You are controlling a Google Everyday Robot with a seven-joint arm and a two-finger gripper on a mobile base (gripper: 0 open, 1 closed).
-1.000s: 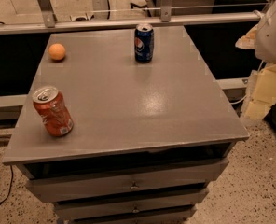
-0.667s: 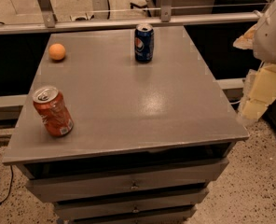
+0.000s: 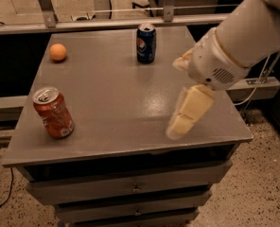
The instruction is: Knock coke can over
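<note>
Coke can (image 3: 53, 112) stood on its base at the near left of the bench (image 3: 116, 93), close to the front edge, a reddish-orange aluminium cylinder with a dull silver lid, a pull tab on top and a small white patch low on its side. It looked slightly tilted from this angle, its top leaning left. The bench was a flat, matte grey slab with a faint sheen near its middle, set above grey metal drawers (image 3: 135, 186) with small handles. At the far side, a dark blue Pepsi can (image 3: 146, 43) stood upright, and at the far left lay a small round orange fruit (image 3: 58, 52) with smooth skin; both were well apart from the Coke can. The tool (image 3: 175, 98) hung over the right part of the bench, well apart from the Coke can and touching nothing. Its two cream-coloured, blocky fingers (image 3: 189, 110) were spread, one long and slanting down toward the near edge, the other showing only as a short stub farther back. Behind them sat a rounded white wrist housing (image 3: 215, 65) with a small vent grille, joined to a thick, smooth white arm (image 3: 258, 30) coming in from the upper right. The floor (image 3: 267, 188) on the right was speckled.
</note>
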